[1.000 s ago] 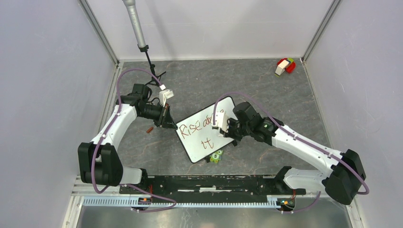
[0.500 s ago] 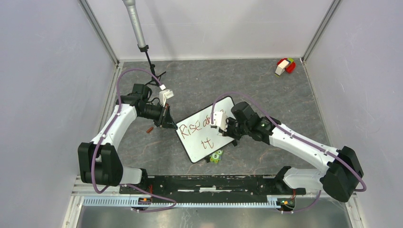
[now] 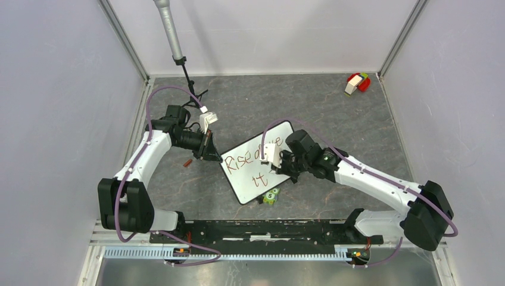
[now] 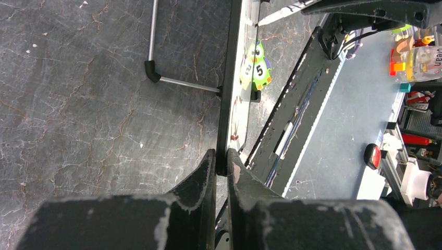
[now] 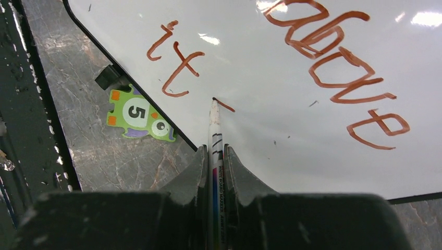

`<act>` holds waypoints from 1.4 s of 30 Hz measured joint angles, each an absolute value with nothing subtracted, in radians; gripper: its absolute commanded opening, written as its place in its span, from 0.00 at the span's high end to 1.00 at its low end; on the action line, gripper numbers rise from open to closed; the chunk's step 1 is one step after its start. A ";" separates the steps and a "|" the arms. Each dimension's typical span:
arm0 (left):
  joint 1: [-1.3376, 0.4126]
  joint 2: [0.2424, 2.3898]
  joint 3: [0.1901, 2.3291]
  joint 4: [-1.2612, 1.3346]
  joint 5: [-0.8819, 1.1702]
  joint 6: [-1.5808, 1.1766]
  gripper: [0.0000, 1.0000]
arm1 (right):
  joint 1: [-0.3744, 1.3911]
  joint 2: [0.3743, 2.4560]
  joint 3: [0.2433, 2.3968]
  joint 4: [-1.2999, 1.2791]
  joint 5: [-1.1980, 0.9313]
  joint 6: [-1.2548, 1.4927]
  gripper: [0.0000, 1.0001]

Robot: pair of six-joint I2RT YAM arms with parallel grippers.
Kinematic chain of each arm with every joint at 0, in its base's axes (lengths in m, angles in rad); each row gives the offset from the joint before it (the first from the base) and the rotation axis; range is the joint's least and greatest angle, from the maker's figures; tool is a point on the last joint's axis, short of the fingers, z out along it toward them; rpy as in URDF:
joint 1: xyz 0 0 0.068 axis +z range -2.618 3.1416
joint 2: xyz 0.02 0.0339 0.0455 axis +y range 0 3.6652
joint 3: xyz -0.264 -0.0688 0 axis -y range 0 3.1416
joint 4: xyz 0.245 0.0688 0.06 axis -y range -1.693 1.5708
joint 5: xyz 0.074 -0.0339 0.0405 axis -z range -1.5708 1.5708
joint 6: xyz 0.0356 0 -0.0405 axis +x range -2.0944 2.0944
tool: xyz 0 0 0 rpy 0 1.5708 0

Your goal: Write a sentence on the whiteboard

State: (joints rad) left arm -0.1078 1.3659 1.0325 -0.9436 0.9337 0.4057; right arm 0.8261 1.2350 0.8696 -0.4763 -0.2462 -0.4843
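While left pincer (image 4: pixel 221 161) clamps whiteboard (image 5: pixel 250 62), right pincer (image 5: pixel 215 152) clamps marker (image 5: pixel 214 125) (puzzle piece (image 5: pixel 136 115) beside board).

You have a dark grey marbled table (image 3: pixel 333 107) with the whiteboard (image 3: pixel 244 182) near its middle and a green "5" puzzle piece (image 3: pixel 271 196) just beside the board's near edge. A red-and-white block (image 3: pixel 357 83) sits at the far right corner. A small reddish piece (image 3: pixel 187 161) lies left of the board.
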 measured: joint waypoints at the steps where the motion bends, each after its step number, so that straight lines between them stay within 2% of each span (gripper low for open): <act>1: -0.108 1.366 1.032 -0.944 0.934 0.406 0.98 | 0.831 1.237 0.870 -0.474 -0.246 -0.485 1.00; 23: -0.108 1.368 1.033 -0.941 0.936 0.406 0.97 | 0.847 1.231 0.828 -0.470 -0.242 -0.505 1.00; 42: -0.108 1.368 1.033 -0.940 0.936 0.406 0.97 | 0.805 1.232 0.896 -0.492 -0.197 -0.522 1.00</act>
State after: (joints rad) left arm -0.1078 1.3682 1.0328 -0.9401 0.9360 0.4057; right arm 0.8055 1.2316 0.8955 -0.4919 -0.1974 -0.5217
